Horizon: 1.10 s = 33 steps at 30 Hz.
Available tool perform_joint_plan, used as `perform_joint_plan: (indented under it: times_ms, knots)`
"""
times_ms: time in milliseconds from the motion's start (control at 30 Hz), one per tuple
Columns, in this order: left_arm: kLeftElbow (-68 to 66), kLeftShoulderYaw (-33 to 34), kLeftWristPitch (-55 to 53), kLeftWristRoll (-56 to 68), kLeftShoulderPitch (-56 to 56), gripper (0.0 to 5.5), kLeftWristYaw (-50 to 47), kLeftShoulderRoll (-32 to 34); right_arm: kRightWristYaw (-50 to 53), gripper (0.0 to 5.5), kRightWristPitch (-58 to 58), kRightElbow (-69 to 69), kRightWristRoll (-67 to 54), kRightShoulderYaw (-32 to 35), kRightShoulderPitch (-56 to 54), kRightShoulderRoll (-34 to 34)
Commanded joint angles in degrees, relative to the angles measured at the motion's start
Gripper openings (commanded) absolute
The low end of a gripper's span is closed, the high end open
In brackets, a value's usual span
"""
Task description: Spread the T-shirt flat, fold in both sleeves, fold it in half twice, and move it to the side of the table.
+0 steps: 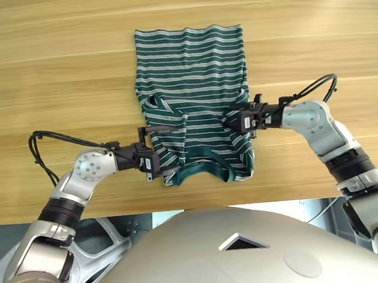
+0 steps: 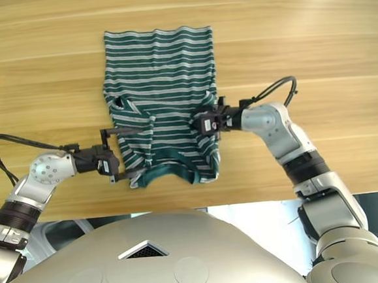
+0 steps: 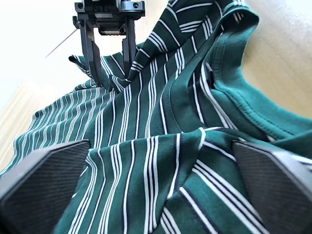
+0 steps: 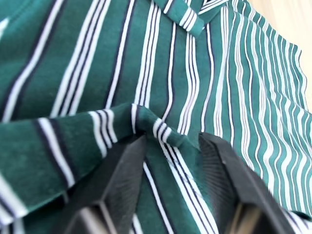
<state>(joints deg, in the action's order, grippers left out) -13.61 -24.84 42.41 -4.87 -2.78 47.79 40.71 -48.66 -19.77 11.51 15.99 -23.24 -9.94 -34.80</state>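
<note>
A green T-shirt (image 1: 190,69) with white stripes lies on the wooden table (image 1: 53,73), collar (image 1: 201,173) toward me and both sleeves turned in over the body. My left gripper (image 1: 160,150) stands open at the shirt's left edge beside the collar, its wide-spread pads (image 3: 44,180) straddling the cloth. My right gripper (image 1: 230,120) rests over the shirt's right side, level with the folded-in sleeve. Its fingers (image 4: 122,175) pinch a raised fold of striped cloth (image 4: 146,119). The left wrist view shows the right gripper (image 3: 109,73) across the shirt, its tips sunk in the fabric.
Bare wood stretches to the left (image 1: 41,94) and right (image 1: 325,45) of the shirt and beyond its hem. The table's near edge (image 1: 116,214) runs just below the collar.
</note>
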Motion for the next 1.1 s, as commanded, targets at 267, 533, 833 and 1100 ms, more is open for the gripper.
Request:
perform_joint_plan:
  times_ms: [267,533,833,1100]
  knots:
    - [2.6,0.6,-2.9,-2.8,-4.1,5.4,2.3,6.0,0.8,4.11,1.7,-1.1,-3.2,1.5,-1.4,2.1]
    - [5.5,5.1,-3.1,-2.4,-4.9,5.4,0.4,9.7,3.3,5.37,1.4,2.4,-4.2,3.1,-3.3,3.8]
    - [7.0,7.5,-1.9,3.6,-2.1,5.4,-2.0,3.2,-2.3,5.37,-2.9,-4.6,-15.8,11.6,3.9,-4.1]
    - [7.9,6.9,-3.0,3.0,-2.5,5.4,-1.0,2.3,-7.1,5.37,-6.5,-5.6,-21.7,15.1,15.6,-9.4]
